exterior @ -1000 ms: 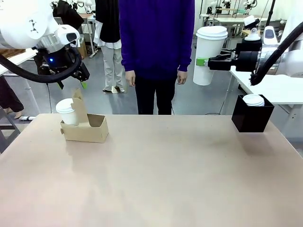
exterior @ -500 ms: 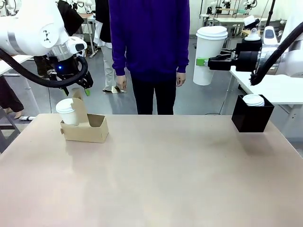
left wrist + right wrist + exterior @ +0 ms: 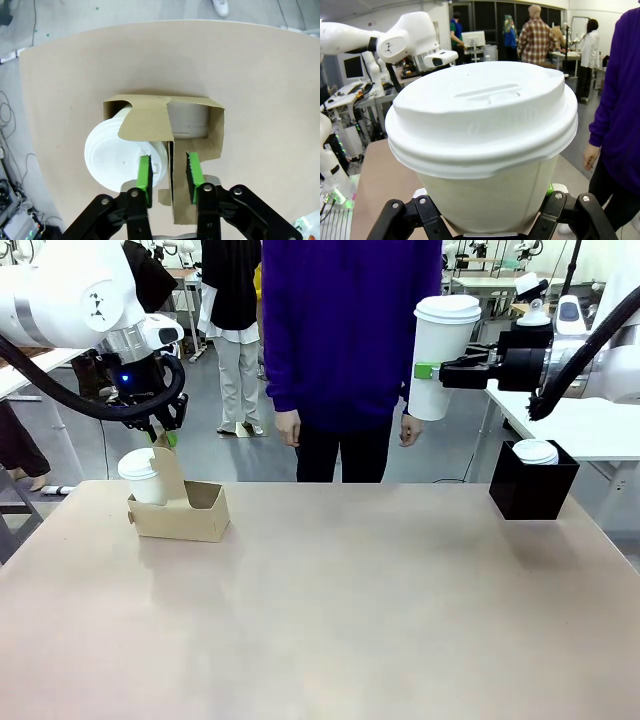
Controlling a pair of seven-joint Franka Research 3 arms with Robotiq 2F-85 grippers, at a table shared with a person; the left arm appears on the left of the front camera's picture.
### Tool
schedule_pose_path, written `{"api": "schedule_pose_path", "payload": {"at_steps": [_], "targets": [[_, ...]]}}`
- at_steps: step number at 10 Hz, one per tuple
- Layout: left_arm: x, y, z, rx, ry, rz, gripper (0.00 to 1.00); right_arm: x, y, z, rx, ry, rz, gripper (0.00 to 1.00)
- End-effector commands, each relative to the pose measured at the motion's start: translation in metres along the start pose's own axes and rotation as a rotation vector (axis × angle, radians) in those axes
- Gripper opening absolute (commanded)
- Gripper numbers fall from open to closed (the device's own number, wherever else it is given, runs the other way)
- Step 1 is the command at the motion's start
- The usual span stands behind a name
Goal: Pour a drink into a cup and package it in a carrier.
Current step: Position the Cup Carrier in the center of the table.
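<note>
Left claw [image 3: 169, 169] stands part open, green pads [image 3: 145, 172] either side of the cardboard carrier [image 3: 147, 125] handle, not pressing it; a lidded white cup [image 3: 107, 157] sits in one well; the carrier rests on the counter [image 3: 350, 620], left side. Right claw [image 3: 430, 370] clamps a tall lidded paper cup [image 3: 445, 350] aloft, far right.

Three lidded white cups [image 3: 140, 476] [image 3: 445, 350] [image 3: 536, 451], one cardboard carrier [image 3: 195, 515], one black box [image 3: 533, 492], two tools [image 3: 168, 171] [image 3: 432, 370]

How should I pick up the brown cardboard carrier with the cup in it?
Pinch the tall handle in the middle of the carrier, coming straight down from above. It stands upright and thin, so a finger fits on each side. The lidded cup right beside it gets in the way of a sideways grab.
</note>
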State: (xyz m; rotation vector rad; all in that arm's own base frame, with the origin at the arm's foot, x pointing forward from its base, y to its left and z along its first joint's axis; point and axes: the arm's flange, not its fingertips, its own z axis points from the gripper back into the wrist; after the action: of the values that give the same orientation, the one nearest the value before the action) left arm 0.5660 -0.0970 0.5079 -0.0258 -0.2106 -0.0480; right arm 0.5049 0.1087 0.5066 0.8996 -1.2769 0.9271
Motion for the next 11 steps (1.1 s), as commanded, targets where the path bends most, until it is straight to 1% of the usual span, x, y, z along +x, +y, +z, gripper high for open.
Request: {"api": "schedule_pose_path", "payload": {"at_steps": [1, 3, 4, 5, 9, 10, 11], "targets": [[0.003, -0.004, 0.001, 0.023, 0.010, 0.025, 0.00, 0.003, 0.001, -0.001, 0.008, -0.009, 0.018, 0.81], [0.003, -0.005, -0.001, 0.029, 0.008, 0.033, 0.00, 0.003, 0.001, -0.001, 0.008, -0.009, 0.018, 0.81], [0.007, -0.003, -0.001, -0.013, -0.027, 0.082, 0.00, 0.003, 0.001, -0.001, 0.008, -0.009, 0.018, 0.81], [0.000, 0.000, -0.002, 0.001, 0.006, 0.009, 0.00, 0.003, 0.001, -0.001, 0.008, -0.009, 0.018, 0.81], [0.000, 0.000, -0.002, 0.001, 0.006, 0.009, 0.00, 0.003, 0.001, -0.001, 0.008, -0.009, 0.018, 0.81], [0.000, 0.000, -0.002, -0.002, 0.003, 0.025, 0.04, 0.003, 0.001, -0.001, 0.008, -0.009, 0.018, 0.81], [-0.007, -0.010, 0.013, 0.017, 0.000, 0.077, 0.01, 0.003, 0.001, -0.001, 0.008, -0.009, 0.018, 0.81]]}}
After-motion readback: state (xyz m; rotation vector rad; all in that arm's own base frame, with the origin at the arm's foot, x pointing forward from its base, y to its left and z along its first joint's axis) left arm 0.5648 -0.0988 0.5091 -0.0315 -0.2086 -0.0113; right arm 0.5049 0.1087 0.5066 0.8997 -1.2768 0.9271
